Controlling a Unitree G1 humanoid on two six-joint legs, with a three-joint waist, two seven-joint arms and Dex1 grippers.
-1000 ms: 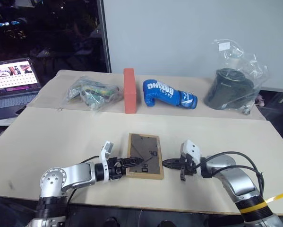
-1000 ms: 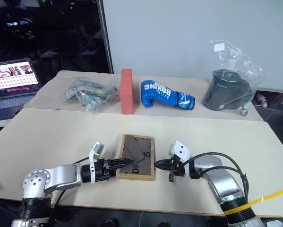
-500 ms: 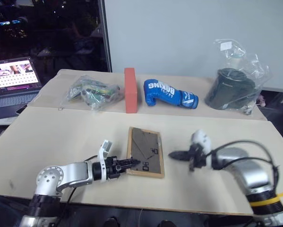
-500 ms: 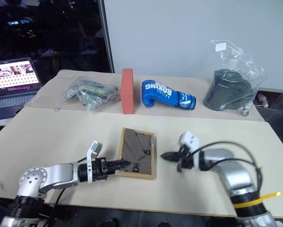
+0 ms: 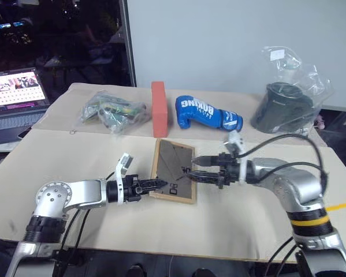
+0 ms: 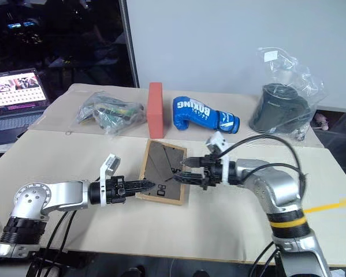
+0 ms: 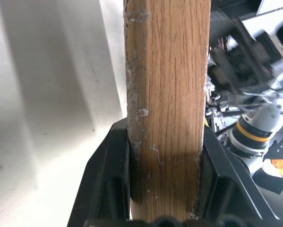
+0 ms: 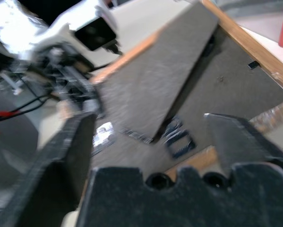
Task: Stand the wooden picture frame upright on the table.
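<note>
Small rectangular light-wood picture frame (image 5: 173, 171) sits near the middle of the large pale beige tabletop (image 5: 57, 167), just on my side of the seam, grey-brown back facing me. It is tilted: the far edge is raised and the near edge is low by the table.

My left gripper (image 5: 159, 184) is clamped on the frame's near left corner. In the left wrist view the wooden edge (image 7: 167, 109) fills the gap between the two black fingers (image 7: 108, 189), both pressed against it (no slack visible on either side).

My right gripper (image 5: 193, 168) reaches in from the right, level, with its fingers spread wide apart and nothing between them. Its tips lie over the right part of the frame's back, near the fold-out stand (image 8: 158, 82); the right wrist view shows the stand's flap and the back panel between and beyond the open fingers. Whether a tip touches the back, I cannot tell.

Behind the frame, across the seam: red-orange brick-like block (image 5: 158, 109) standing on end, blue boxing glove (image 5: 206, 113), clear plastic bag of small items (image 5: 114, 111), dark pot in a clear bag (image 5: 282, 107). All well apart from both grippers.
</note>
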